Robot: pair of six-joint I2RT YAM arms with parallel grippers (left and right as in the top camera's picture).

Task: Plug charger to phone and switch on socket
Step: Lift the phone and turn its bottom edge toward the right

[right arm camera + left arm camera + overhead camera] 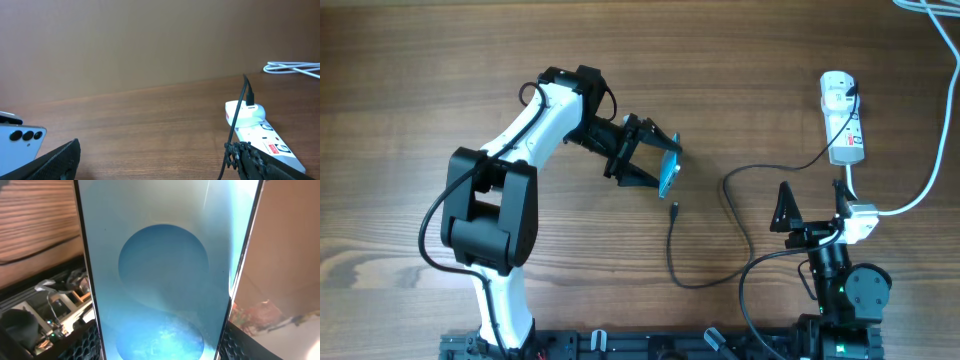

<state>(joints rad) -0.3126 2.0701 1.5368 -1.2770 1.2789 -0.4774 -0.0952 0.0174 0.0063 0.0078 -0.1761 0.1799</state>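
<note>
The phone, near frame centre, was pinched by the left end effector; the charger tip lay on the desk just below. The right end effector, lower right, was spread, empty. Plugging seemed pending: grasp that tip next.

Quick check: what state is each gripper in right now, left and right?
Left gripper: closed, holding the phone.
Right gripper: open, holding nothing.
</note>
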